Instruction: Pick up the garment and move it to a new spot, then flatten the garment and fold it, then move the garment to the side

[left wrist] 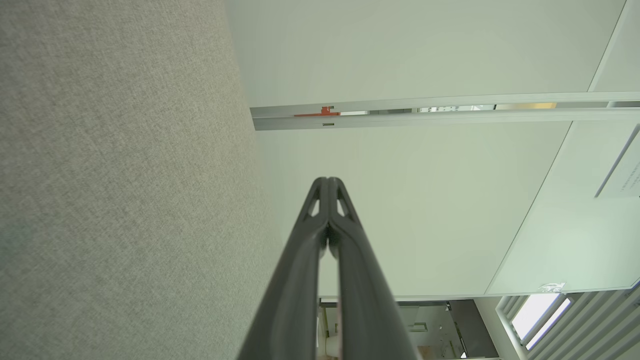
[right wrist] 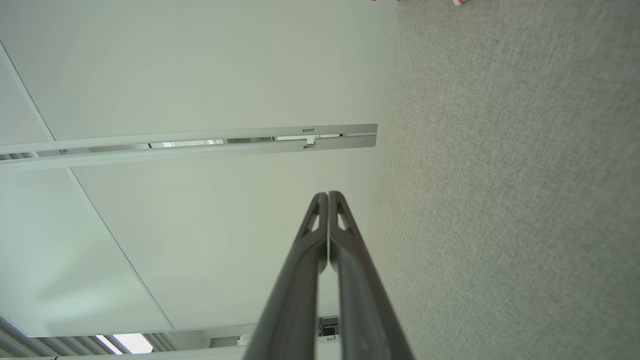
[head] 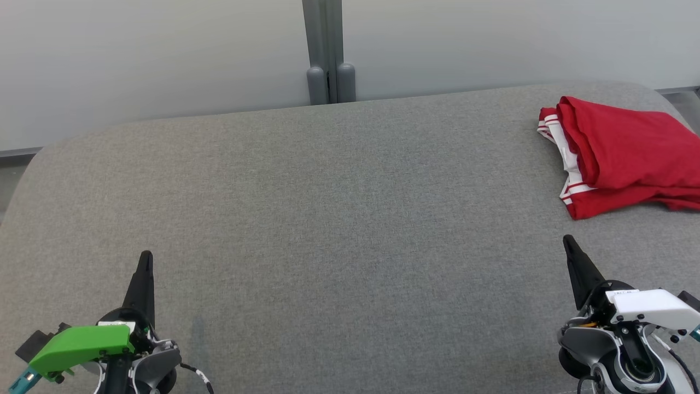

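Observation:
The garment (head: pixel 629 153) is red with white-striped trim, folded into a compact stack at the far right of the grey fabric table (head: pixel 339 219). My left gripper (head: pixel 145 256) stands at the lower left of the head view, shut and empty. At the lower right my right gripper (head: pixel 567 239) is shut too, a short way in front of the garment and apart from it. In the left wrist view the left gripper (left wrist: pixel 328 180) shows its tips pressed together. The right wrist view shows the right gripper (right wrist: pixel 328 194) the same way, with a sliver of the garment (right wrist: pixel 457 2) at the top edge.
A pale wall (head: pixel 164 54) with a grey post (head: pixel 330 49) rises just behind the table's far edge. The table's corners are rounded at far left and far right. The garment runs off the head view's right border.

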Tool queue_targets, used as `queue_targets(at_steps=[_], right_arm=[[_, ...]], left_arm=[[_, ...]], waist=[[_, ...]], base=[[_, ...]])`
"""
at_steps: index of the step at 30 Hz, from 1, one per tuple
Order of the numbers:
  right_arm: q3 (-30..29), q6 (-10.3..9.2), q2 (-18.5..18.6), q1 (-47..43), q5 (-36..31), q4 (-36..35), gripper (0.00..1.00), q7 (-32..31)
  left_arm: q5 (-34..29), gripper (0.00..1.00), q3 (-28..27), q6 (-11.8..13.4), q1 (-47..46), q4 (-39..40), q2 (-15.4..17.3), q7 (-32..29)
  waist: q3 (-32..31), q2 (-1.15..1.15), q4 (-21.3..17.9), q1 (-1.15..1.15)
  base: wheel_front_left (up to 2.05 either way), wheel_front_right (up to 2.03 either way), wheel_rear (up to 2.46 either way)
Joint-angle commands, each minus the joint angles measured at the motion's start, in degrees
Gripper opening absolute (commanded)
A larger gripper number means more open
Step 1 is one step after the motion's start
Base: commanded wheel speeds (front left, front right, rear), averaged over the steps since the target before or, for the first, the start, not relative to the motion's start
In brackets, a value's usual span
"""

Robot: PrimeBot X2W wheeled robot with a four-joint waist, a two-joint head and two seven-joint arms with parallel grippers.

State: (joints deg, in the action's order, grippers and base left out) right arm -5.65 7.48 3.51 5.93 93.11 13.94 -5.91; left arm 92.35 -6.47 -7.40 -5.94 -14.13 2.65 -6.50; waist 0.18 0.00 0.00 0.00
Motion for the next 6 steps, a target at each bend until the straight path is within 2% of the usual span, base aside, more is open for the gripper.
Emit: queue_targets(at_steps=[1,6], right_arm=[[-0.2,0.02,0.0,0.4,0.0,0.1,0.0,-0.1],[-0.2,0.02,-0.1,0.4,-0.1,0.1,0.0,-0.1]], left_arm=[[0.1,0.0,-0.2,-0.2,-0.6,0.1,0.4,-0.3],[0.1,0.0,-0.2,-0.2,-0.6,0.1,0.4,-0.3]], waist=[[0.0,0.0,0.0,0.0],[0.0,0.0,0.0,0.0]], base=[[0.0,0.0,0.0],[0.0,0.0,0.0]])
